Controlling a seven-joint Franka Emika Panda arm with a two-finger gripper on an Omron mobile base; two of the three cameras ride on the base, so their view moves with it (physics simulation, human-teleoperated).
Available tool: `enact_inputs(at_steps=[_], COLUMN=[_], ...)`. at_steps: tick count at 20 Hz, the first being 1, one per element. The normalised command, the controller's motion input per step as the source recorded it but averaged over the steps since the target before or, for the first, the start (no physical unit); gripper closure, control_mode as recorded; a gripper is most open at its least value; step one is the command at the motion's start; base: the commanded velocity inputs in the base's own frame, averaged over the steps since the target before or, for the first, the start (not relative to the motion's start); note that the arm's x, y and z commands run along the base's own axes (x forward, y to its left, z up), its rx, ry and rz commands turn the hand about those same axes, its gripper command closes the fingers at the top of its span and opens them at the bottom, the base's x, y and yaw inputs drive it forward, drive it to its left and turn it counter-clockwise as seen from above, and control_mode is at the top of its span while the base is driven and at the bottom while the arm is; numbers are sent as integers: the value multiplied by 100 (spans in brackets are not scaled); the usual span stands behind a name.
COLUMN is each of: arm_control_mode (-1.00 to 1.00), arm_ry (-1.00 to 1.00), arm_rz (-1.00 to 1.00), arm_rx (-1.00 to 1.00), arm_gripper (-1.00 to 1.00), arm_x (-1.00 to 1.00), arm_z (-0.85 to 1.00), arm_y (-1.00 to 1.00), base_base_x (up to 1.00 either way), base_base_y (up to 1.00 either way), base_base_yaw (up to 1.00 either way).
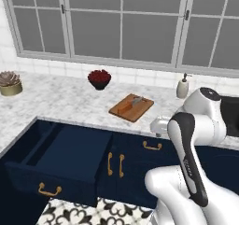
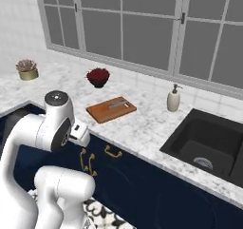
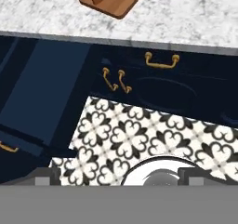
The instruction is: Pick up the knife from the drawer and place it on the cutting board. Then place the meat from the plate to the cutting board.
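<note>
The knife (image 1: 130,104) lies on the cutting board (image 1: 140,112) on the marble counter, orange-brown handle toward the board's near-left end, grey blade (image 2: 117,103) toward the window. The navy drawer (image 1: 65,156) stands pulled out at lower left, with nothing seen inside. My gripper (image 1: 158,126) hangs in front of the counter edge, right of the drawer and near the board, pointing down at the floor. In the hand view its fingertips (image 3: 46,175) sit far apart with nothing between them, so the gripper (image 3: 120,176) is open. The meat and the plate are out of view.
A dark bowl of red berries (image 1: 99,78) stands behind the board, a potted succulent (image 1: 9,83) at far left, a soap dispenser (image 2: 173,99) beside the black sink (image 2: 209,142). Cabinet doors with brass handles (image 3: 116,79) and a patterned floor (image 3: 139,135) lie below the hand.
</note>
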Motion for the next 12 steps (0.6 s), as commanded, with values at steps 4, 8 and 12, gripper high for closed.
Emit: enact_inputs(at_steps=[4, 8, 12], arm_control_mode=[100, 100, 100], arm_ry=[0, 0, 0], arm_rz=[0, 0, 0], arm_rx=[0, 0, 0], arm_gripper=[-100, -100, -100], arm_x=[0, 0, 0], arm_z=[0, 0, 0], arm_y=[0, 0, 0], base_base_x=[-22, -18, -27], base_base_y=[-21, -30, -73], base_base_yaw=[-56, -49, -12])
